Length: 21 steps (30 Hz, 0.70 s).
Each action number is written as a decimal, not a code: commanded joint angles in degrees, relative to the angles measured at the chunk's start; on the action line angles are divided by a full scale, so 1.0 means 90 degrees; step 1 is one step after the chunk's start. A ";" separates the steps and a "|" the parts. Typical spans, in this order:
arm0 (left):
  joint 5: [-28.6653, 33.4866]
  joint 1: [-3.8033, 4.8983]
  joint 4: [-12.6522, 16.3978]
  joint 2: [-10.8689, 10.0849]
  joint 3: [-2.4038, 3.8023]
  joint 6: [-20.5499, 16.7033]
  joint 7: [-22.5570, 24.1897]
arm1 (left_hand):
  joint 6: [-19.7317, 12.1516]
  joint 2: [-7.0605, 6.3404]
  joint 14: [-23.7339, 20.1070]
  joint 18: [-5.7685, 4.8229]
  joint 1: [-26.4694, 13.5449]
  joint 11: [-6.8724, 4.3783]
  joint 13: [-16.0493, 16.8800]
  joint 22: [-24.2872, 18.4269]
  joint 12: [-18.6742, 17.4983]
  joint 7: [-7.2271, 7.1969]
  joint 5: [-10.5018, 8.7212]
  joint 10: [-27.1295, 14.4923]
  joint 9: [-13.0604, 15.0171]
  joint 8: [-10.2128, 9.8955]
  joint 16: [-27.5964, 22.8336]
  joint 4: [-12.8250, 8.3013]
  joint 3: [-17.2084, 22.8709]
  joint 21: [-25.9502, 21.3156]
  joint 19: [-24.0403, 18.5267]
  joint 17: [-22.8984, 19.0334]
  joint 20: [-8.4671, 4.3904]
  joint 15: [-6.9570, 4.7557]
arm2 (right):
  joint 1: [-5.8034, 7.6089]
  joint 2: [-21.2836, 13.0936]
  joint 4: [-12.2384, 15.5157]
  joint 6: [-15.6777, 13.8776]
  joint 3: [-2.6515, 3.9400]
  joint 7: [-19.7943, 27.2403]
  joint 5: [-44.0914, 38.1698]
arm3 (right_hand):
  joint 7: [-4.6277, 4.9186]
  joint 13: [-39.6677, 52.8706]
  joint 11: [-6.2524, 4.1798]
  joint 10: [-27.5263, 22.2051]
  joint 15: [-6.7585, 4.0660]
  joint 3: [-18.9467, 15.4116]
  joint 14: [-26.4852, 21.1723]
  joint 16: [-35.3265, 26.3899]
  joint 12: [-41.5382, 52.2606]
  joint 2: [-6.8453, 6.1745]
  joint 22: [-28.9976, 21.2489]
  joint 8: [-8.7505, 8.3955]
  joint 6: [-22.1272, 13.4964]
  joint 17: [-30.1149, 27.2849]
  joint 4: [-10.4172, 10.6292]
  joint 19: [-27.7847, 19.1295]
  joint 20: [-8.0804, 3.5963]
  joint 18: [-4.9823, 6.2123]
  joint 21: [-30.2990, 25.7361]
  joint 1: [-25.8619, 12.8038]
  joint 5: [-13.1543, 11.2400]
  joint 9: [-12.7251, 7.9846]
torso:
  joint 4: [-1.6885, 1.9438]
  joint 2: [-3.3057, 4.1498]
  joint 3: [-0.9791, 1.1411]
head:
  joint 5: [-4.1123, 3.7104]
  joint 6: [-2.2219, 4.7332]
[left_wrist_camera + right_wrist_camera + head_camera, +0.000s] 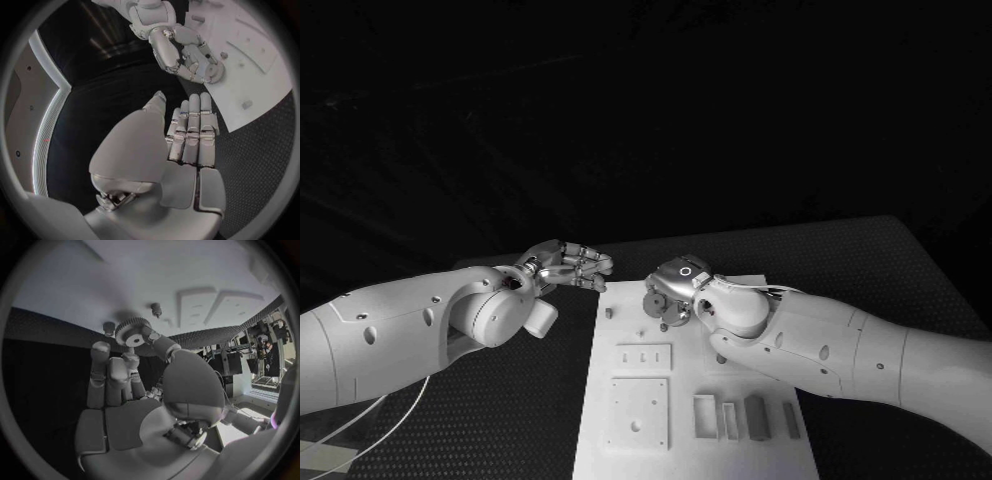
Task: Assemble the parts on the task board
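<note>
The white task board (697, 455) lies in the middle of the table. My right hand (682, 283) hovers over its far end and pinches a small toothed gear (132, 333) between thumb and a finger. The gear hangs just above the board, close to two short pegs (155, 308) standing in it. My left hand (568, 266) is off the board's far left corner, above the black table. It holds nothing, and its fingers (190, 131) lie side by side. The left wrist view also shows the right hand (186, 54) over the board (256, 80).
Two flat plates, one square and one oblong, lie on the board's left half. Several upright rectangular pieces (756, 416) stand in a row on its near right part. Dark textured matting (516, 420) surrounds the board. A thin white cable (380, 425) runs beneath my left arm.
</note>
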 commanded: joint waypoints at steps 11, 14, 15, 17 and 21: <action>-0.0002 0.0008 0.0005 -0.0005 0.0004 0.0006 0.0034 | 0.0032 -0.0013 0.0014 0.0087 -0.0025 0.0007 0.0007 0.0008 -0.0020 0.0079 -0.0009 0.0045 0.0009 -0.0039 -0.0044 -0.0003 -0.0018 -0.0046 0.0002 0.0014 0.0014 0.0002 | -0.0112 0.0079 -0.0176 0.0181 0.0000 0.0088 0.0024 | 0.0306 -0.0016 0.0009 0.0025 -0.0019 0.0002 -0.0006 -0.0012 -0.0026 -0.0056 0.0087 0.0009 0.0228 -0.0007 0.0032 0.0004 -0.0011 0.0256 -0.0009 0.0024 0.0020 0.0003 | -0.0001 -0.0001 0.0000 | 0.0059 -0.0054; -0.0002 0.0008 0.0010 -0.0005 0.0004 0.0008 0.0037 | 0.0032 -0.0014 0.0014 0.0087 -0.0025 0.0007 0.0007 0.0008 -0.0021 0.0079 -0.0009 0.0045 0.0009 -0.0040 -0.0045 -0.0003 -0.0018 -0.0046 0.0002 0.0015 0.0014 0.0002 | -0.0112 0.0081 -0.0171 0.0182 0.0000 0.0091 0.0030 | 0.0312 -0.0018 0.0014 0.0017 -0.0014 -0.0001 -0.0008 -0.0016 -0.0031 -0.0065 0.0087 -0.0003 0.0212 -0.0008 0.0031 -0.0003 -0.0009 0.0256 -0.0015 0.0024 0.0020 0.0002 | -0.0015 0.0000 -0.0003 | 0.0059 -0.0058; -0.0002 0.0008 0.0011 -0.0004 0.0004 0.0010 0.0039 | 0.0032 -0.0014 0.0014 0.0087 -0.0026 0.0007 0.0007 0.0008 -0.0021 0.0079 -0.0009 0.0045 0.0010 -0.0040 -0.0045 -0.0003 -0.0018 -0.0046 0.0002 0.0015 0.0014 0.0002 | -0.0112 0.0084 -0.0180 0.0180 0.0000 0.0091 0.0035 | 0.0316 -0.0020 0.0017 0.0012 -0.0011 -0.0003 -0.0009 -0.0018 -0.0034 -0.0068 0.0087 -0.0012 0.0199 -0.0009 0.0032 -0.0006 -0.0008 0.0256 -0.0018 0.0023 0.0019 0.0000 | -0.0015 0.0000 -0.0003 | 0.0059 -0.0058; -0.0002 0.0008 0.0015 -0.0003 0.0004 0.0004 0.0034 | 0.0033 -0.0014 0.0014 0.0087 -0.0026 0.0007 0.0007 0.0008 -0.0021 0.0079 -0.0009 0.0045 0.0010 -0.0040 -0.0046 -0.0002 -0.0019 -0.0046 0.0003 0.0016 0.0014 0.0002 | -0.0112 0.0086 -0.0196 0.0169 0.0000 0.0096 0.0080 | 0.0330 -0.0022 0.0030 0.0000 0.0000 -0.0006 -0.0011 -0.0023 -0.0039 -0.0074 0.0087 -0.0043 0.0152 -0.0010 0.0035 -0.0012 -0.0004 0.0256 -0.0026 0.0020 0.0019 -0.0008 | -0.0017 -0.0001 -0.0002 | 0.0064 -0.0061; -0.0002 0.0008 0.0017 -0.0005 0.0004 0.0001 0.0031 | 0.0032 -0.0014 0.0015 0.0087 -0.0027 0.0007 0.0008 0.0009 -0.0022 0.0080 -0.0009 0.0045 0.0010 -0.0041 -0.0047 -0.0002 -0.0019 -0.0047 0.0003 0.0017 0.0014 0.0002 | -0.0112 0.0092 -0.0224 0.0137 0.0000 0.0118 0.0184 | 0.0426 -0.0027 0.0118 -0.0047 0.0077 -0.0014 -0.0019 -0.0038 -0.0051 -0.0117 0.0087 -0.0265 -0.0209 -0.0012 0.0042 -0.0022 0.0004 0.0256 -0.0046 0.0016 0.0021 -0.0104 | -0.0011 -0.0001 0.0002 | 0.0056 -0.0064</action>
